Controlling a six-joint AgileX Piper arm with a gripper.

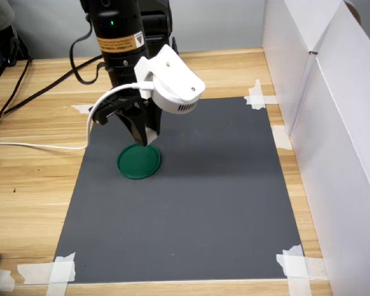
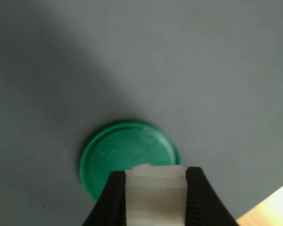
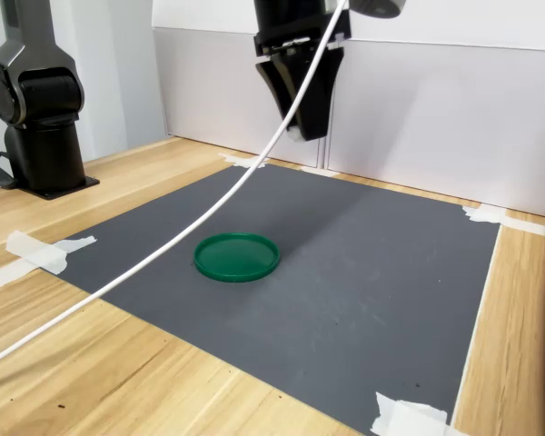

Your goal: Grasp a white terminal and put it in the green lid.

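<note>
Clamped between the two dark jaws of the gripper [image 2: 155,188], the white terminal [image 2: 154,190] is held in the air above the green lid [image 2: 127,157], which lies flat on the dark grey mat [image 1: 197,203] with nothing seen in it. The block is carried rather than set down, and by judgement the carry is nearly done – only the lowering and the release over the lid appear to be left. In the wrist view the grip is shown plainly: the pale block fills the gap between the jaws, and the lid is seen just beyond it, partly covered by the jaws. This is not given by the other pictures. In the first exterior view the block is mostly hidden by the dark jaws and only a pale sliver is made out near the lid's far edge. In the second exterior view the height is revealed – the gripper is seen well clear of the lid, and a white cable [image 3: 163,250] is trailed across the picture. The mat is taped at its corners to the wooden table [image 1: 31,179], presumably so that it cannot slide.
</note>
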